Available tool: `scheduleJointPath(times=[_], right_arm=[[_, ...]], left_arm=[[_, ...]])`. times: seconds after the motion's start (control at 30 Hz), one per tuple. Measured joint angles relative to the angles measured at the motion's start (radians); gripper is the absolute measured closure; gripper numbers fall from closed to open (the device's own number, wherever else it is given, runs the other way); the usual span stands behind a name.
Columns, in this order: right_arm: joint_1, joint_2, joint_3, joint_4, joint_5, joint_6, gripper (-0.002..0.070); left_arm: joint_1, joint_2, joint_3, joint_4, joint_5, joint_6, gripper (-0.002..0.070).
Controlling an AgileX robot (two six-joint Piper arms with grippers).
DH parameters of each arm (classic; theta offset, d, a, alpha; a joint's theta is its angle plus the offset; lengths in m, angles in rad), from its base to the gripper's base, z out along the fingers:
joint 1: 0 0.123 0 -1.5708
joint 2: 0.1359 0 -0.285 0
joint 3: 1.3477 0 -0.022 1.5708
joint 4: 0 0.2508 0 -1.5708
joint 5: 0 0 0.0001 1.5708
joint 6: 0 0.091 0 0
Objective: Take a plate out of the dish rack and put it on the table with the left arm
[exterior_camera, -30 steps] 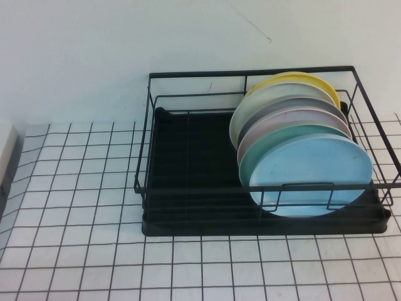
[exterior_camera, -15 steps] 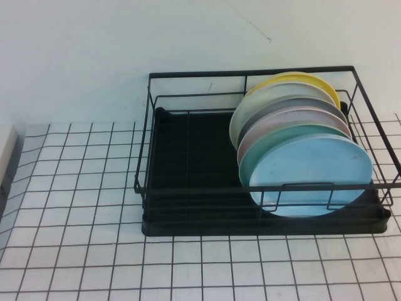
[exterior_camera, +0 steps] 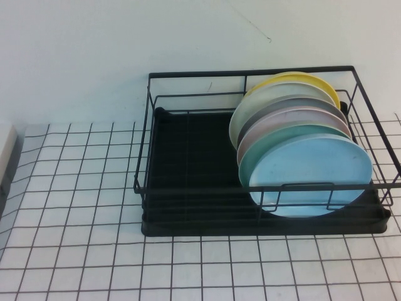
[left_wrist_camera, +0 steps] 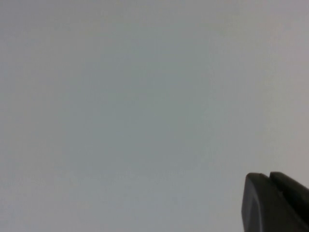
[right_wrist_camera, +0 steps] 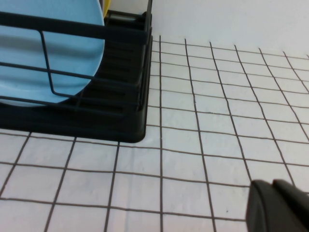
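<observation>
The sky-blue plate [exterior_camera: 313,172] stands on edge at the front of a row of plates in the right half of the black wire dish rack [exterior_camera: 188,150]. The rack sits on the gridded table [exterior_camera: 75,188]. Neither arm shows in the high view. In the left wrist view my left gripper [left_wrist_camera: 268,176] is shut and empty, with only a plain pale wall in front of it. In the right wrist view my right gripper [right_wrist_camera: 271,183] is shut and empty over the table [right_wrist_camera: 217,121], beside a front corner of the rack [right_wrist_camera: 130,121] and the blue plate [right_wrist_camera: 48,43].
Behind the blue plate stand a mint-green plate [exterior_camera: 266,147], a pale pink plate [exterior_camera: 282,122], a grey one, a whitish one and a yellow plate [exterior_camera: 301,78]. The rack's left half holds no plates. A white object [exterior_camera: 6,150] lies at the table's left edge. A wall rises behind the rack.
</observation>
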Motion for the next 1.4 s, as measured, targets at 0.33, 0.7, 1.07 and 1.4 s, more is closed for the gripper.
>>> scheduleJointPath(times=[0.33,0.7,1.07,1.4], right_arm=[[0.0,0.0,0.0,0.0,0.0,0.0,0.0678],[0.0,0.0,0.0,0.0,0.0,0.0,0.0678],[0.0,0.0,0.0,0.0,0.0,0.0,0.0678],[0.0,0.0,0.0,0.0,0.0,0.0,0.0678]], left_arm=[[0.0,0.286,-0.541,-0.028,0.92,0.125,0.0678],[0.0,0.898,-1.049,-0.346,1.396,0.389,0.0678],[-0.158,1.396,-1.275,-0.673,1.397,0.757,0.0678],[-0.435,1.712,-1.372,-0.523,1.196,0.829,0.067]])
